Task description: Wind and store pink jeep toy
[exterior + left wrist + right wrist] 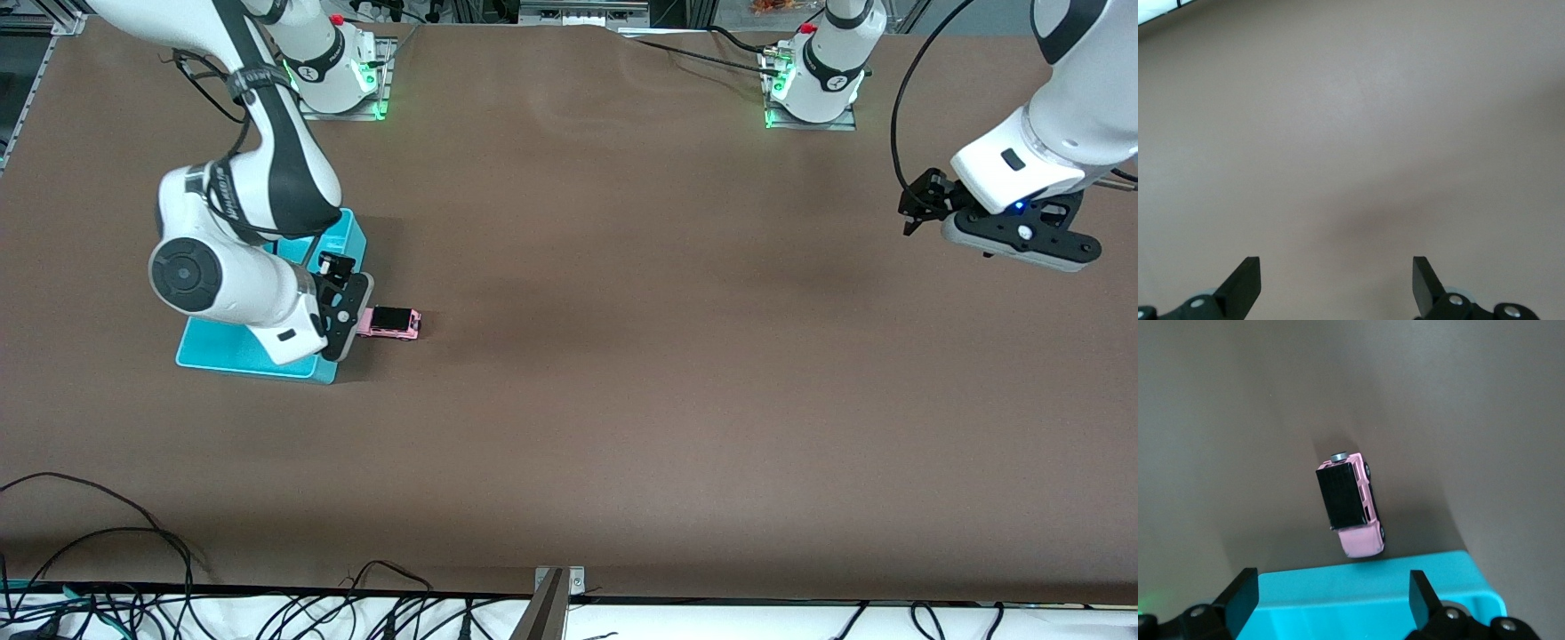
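Observation:
The pink jeep toy (391,323) stands on its wheels on the brown table, right beside the cyan bin (233,352), on the bin's side toward the left arm's end. In the right wrist view the jeep (1350,507) shows its black roof and touches or nearly touches the bin's rim (1338,590). My right gripper (347,304) hangs over that edge of the bin, open and empty (1331,587). My left gripper (917,210) waits in the air over bare table at the left arm's end, open and empty (1336,273).
Both arm bases (333,67) (813,80) stand along the table's edge farthest from the front camera. Loose black cables (107,569) and a metal bracket (553,597) lie at the edge nearest that camera. The table's middle is bare brown surface (622,311).

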Controlling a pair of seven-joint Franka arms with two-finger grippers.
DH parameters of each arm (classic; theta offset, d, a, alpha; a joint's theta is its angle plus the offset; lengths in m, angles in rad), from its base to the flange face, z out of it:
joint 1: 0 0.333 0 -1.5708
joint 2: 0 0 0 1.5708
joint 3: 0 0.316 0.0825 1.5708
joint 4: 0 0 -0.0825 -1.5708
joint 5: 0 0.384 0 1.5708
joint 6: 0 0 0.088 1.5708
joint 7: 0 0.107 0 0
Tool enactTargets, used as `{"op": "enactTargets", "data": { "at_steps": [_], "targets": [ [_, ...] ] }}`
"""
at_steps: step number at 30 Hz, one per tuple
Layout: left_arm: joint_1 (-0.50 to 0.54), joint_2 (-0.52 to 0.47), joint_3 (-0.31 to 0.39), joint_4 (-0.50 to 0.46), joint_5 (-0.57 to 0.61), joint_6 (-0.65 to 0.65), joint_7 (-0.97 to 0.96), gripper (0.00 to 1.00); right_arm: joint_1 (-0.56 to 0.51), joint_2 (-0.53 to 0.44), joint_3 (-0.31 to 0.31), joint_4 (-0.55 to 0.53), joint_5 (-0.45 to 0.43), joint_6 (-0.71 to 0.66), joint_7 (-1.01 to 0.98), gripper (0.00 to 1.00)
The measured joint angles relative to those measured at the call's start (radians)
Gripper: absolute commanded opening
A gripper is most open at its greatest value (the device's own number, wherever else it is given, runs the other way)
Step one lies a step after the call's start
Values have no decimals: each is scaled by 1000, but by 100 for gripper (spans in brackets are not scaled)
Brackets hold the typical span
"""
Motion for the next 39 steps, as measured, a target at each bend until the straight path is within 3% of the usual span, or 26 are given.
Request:
{"op": "enactTargets", "data": {
  "at_steps": [7, 13, 24, 27, 29, 31, 34, 39],
  "targets": [
    [1, -3, 49, -12, -101, 11, 0, 100, 0, 2, 8, -141, 0, 175, -66, 100],
    [14, -3, 62, -17, -117, 14, 0, 100, 1, 9, 20, -237, 0, 330, -128, 100],
    [62, -4, 67, -7, -116, 29, 1, 100, 2, 48, 46, -316, 0, 482, -151, 100],
    [70, -7, 66, -1, -116, 29, 1, 100, 2, 51, 51, -343, 0, 522, -158, 73],
    [72, -10, 65, -1, -116, 29, 1, 100, 2, 54, 52, -354, 0, 538, -183, 42],
    [73, -12, 63, -1, -116, 29, 1, 100, 2, 58, 52, -357, 0, 548, -215, 20],
    [79, -13, 57, -1, -116, 29, 1, 100, 0, 60, 52, -357, 0, 554, -248, 8],
    [109, -13, 24, -1, -113, 29, 2, 100, 0, 59, 52, -347, 0, 555, -267, 8]
  ]
}}
